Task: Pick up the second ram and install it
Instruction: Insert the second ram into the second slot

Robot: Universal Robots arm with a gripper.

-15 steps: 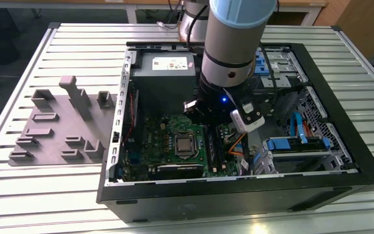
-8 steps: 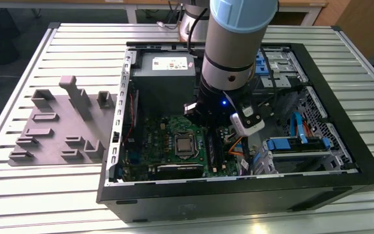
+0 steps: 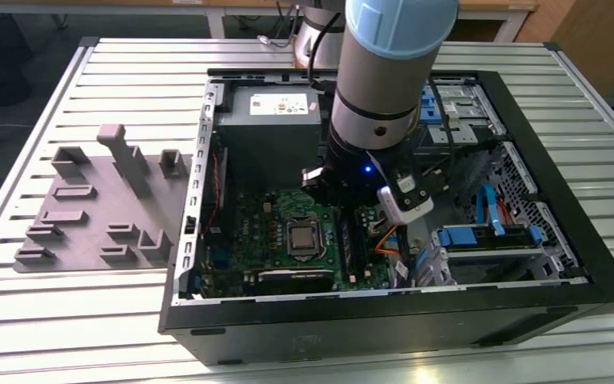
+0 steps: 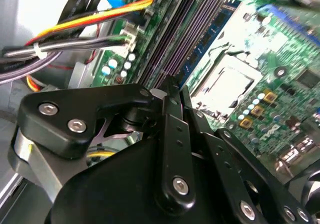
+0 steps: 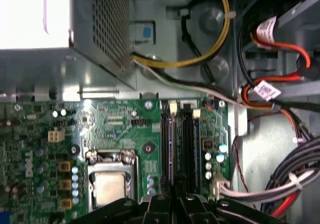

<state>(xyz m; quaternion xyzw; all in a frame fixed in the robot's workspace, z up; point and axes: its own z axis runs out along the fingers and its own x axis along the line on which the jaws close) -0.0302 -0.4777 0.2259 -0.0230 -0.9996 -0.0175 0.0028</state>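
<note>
At the left of the exterior view, a gray holder (image 3: pixel 99 204) with upright blocks lies on the slatted metal table (image 3: pixel 29 320). Right of it, the open black computer case (image 3: pixel 392 320) holds a green motherboard (image 3: pixel 249 240) with a square processor socket (image 3: pixel 303 238) at center frame, a gray power supply (image 3: pixel 269 120) above it, and blue drive brackets (image 3: pixel 488 236) at the right. The gripper (image 3: pixel 352 210) hangs over the long black memory slots (image 5: pixel 186 139); its fingers are nearly closed. The second ram (image 5: pixel 170 144) stands seated in a slot. Label print is unreadable.
</note>
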